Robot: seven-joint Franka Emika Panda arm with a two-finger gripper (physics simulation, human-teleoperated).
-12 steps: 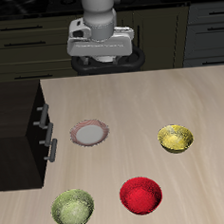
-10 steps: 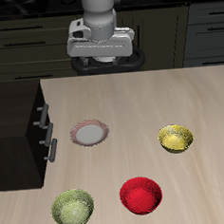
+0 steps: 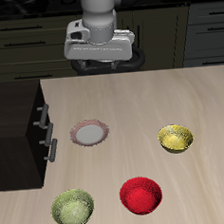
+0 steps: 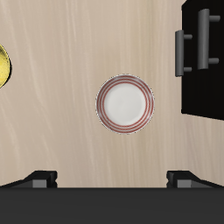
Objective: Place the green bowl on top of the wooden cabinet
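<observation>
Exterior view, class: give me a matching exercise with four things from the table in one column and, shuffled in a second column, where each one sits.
Things:
1. green bowl
2. red bowl
3. yellow bowl
4. plate

Places:
A. farther back than the red bowl, far from the wooden cabinet
B. near the front edge, close to the cabinet's front corner
C. mid-table, just beside the cabinet's drawer handles
D. near the front edge, between the green bowl and the yellow bowl

Pairs: 1-B, 2-D, 3-A, 4-C

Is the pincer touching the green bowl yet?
Apart. The exterior view shows the pincer high at the table's back, the green bowl near the front edge.
</observation>
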